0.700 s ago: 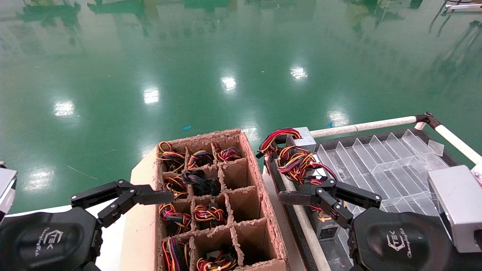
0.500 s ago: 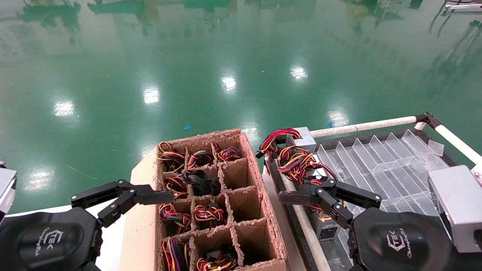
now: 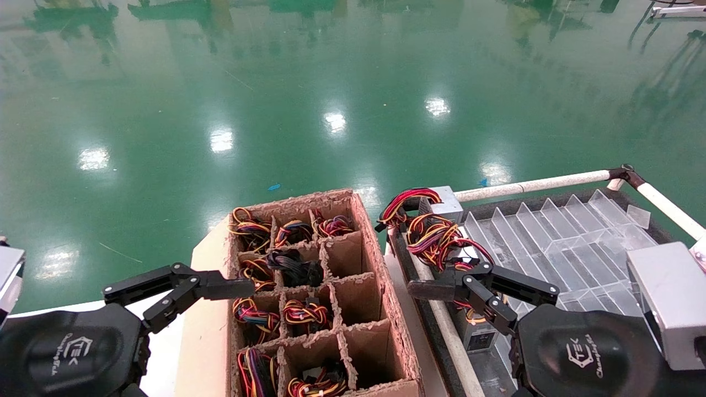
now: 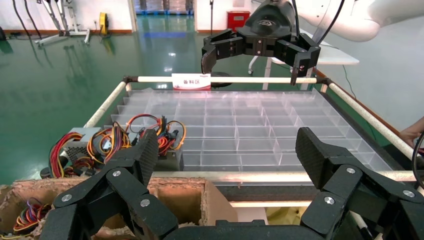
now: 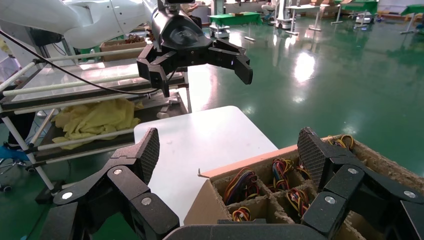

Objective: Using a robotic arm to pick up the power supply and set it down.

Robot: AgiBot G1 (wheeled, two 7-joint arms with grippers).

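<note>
Two grey power supplies with red, yellow and orange wire bundles lie at the left end of the clear divided tray (image 3: pixel 573 242). One power supply (image 3: pixel 445 203) is at the far corner; a nearer one (image 3: pixel 475 332) lies partly under my right gripper (image 3: pixel 422 289). That gripper is open and holds nothing, hovering over the tray's left edge. My left gripper (image 3: pixel 237 288) is open and empty too, at the left rim of the cardboard box (image 3: pixel 380 259). In the left wrist view the power supplies (image 4: pixel 76 146) lie beyond the left gripper (image 4: pixel 227 150).
The cardboard box is split into compartments, several holding coloured wire bundles (image 3: pixel 306 313), and one holds an all-black cable bundle (image 3: pixel 292 264). White tube rails (image 3: pixel 529 184) frame the tray. A white table (image 5: pixel 200 142) lies left of the box. Green floor lies beyond.
</note>
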